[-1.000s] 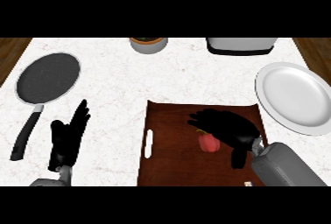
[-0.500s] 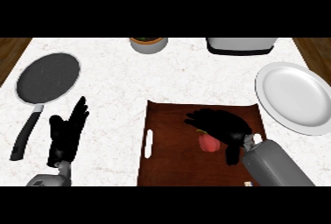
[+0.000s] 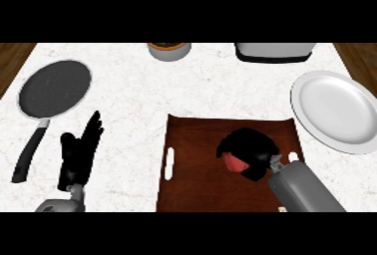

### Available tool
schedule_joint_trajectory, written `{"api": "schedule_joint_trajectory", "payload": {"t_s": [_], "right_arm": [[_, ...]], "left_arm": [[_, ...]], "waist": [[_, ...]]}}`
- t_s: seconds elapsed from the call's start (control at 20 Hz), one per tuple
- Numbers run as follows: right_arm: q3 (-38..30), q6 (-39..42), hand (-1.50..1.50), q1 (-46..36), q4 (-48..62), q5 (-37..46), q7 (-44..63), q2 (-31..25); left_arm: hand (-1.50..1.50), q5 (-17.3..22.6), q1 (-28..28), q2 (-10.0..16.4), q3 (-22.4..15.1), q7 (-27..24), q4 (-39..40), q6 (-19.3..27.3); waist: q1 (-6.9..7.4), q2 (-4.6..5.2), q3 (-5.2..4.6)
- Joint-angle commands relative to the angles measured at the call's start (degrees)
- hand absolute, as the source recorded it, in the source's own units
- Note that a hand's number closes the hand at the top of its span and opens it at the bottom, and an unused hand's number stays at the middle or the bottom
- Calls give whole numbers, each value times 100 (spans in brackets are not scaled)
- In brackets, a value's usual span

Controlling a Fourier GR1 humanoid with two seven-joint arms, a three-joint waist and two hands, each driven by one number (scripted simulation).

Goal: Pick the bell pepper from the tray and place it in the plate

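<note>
Right forearm [image 3: 303, 189] grey, rounded; left hand [image 3: 77, 157], right hand [image 3: 250, 144] black.

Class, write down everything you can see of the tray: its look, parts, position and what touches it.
The tray is a dark brown rectangle, wood-like, lying flat on the white marbled counter in the lower middle of the view. A slot handle is cut near its left edge, and another shows near its right edge. The red pepper is over its right half, with the right hand curled round it. The white plate lies close to the tray's far right corner; whether they touch cannot be told.
</note>
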Motion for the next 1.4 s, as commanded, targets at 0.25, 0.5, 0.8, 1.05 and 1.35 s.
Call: {"api": "schedule_joint_trajectory", "payload": {"t_s": [0.25, 0.5, 0.8, 1.05, 1.35], "right_arm": [[-293, -990, 150, 80, 445, 467, -683, 173], [-1263, -1444, 150, 38, 615, 178, 40, 239], [-2962, -1709, 150, -596, 994, -342, 1680, 387], [-3085, -2160, 150, -475, 233, -433, 1782, 387], [-3806, -2679, 150, -523, -816, -601, 2196, 47]], "left_arm": [[0, -122, 21, -20, 83, 409, -401, -124], [0, -78, 36, -97, 98, 77, -158, -128], [0, -220, -6, -163, 49, 62, 25, -4], [0, -108, -70, -88, 150, -14, 99, -196], [0, -72, 168, -46, 131, 166, -371, -216]], "waist": [[2, -3, 1], [-2, 7, 5], [-5, 32, 4], [-54, -9, -3], [-70, -33, -1]]}}
